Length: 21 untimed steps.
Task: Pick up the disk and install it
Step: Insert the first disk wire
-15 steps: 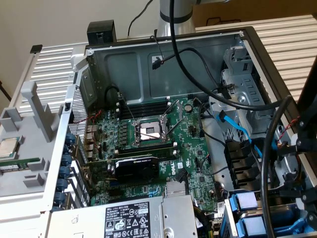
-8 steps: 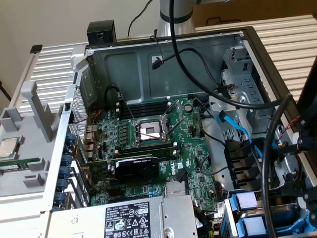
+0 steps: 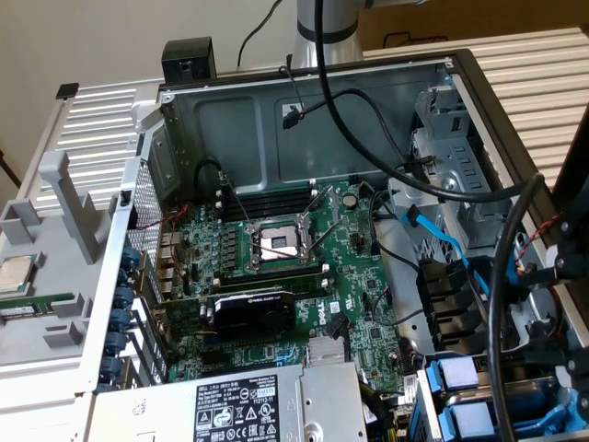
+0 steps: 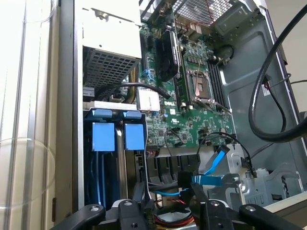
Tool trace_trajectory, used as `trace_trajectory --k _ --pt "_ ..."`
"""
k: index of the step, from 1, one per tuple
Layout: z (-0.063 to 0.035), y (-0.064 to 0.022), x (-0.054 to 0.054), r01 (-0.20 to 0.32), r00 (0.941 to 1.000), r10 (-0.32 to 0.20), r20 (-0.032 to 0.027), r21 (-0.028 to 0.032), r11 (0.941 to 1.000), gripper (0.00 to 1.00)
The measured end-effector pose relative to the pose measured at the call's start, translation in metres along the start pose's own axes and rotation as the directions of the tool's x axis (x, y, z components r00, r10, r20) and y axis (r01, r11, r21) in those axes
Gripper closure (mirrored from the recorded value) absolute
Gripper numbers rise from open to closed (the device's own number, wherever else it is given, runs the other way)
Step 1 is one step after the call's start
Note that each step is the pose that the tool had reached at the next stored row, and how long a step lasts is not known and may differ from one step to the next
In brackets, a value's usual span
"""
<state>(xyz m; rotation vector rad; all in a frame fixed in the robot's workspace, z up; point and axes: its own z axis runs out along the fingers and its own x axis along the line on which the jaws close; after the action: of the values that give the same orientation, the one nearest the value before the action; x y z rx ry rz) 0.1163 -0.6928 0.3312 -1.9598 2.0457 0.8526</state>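
Two bright blue carrier fronts stand side by side in the drive bay of the open computer case. In the exterior view they show at the lower right. The disk's silver metal body shows between them. My gripper hangs over the case by the bay side, above a blue flat cable and red wires. Its black fingers stand apart with nothing between them. The arm's black wrist hardware sits at the exterior view's right edge.
The motherboard with its CPU socket and a black graphics card fills the case floor. A grey power-supply box lies in front. Thick black cables loop across the case. A grey tray with a CPU chip stands at the exterior view's left.
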Motion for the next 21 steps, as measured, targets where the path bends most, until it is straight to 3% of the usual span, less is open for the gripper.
trace_trajectory --k 14,21 --pt "-0.0035 -0.0048 0.0034 0.003 1.0 -0.003 -0.0002 0.002 1.0 0.5" --pt "-0.0027 -0.0018 0.0037 0.01 0.9999 -0.01 -0.0023 0.0009 0.9999 0.5"
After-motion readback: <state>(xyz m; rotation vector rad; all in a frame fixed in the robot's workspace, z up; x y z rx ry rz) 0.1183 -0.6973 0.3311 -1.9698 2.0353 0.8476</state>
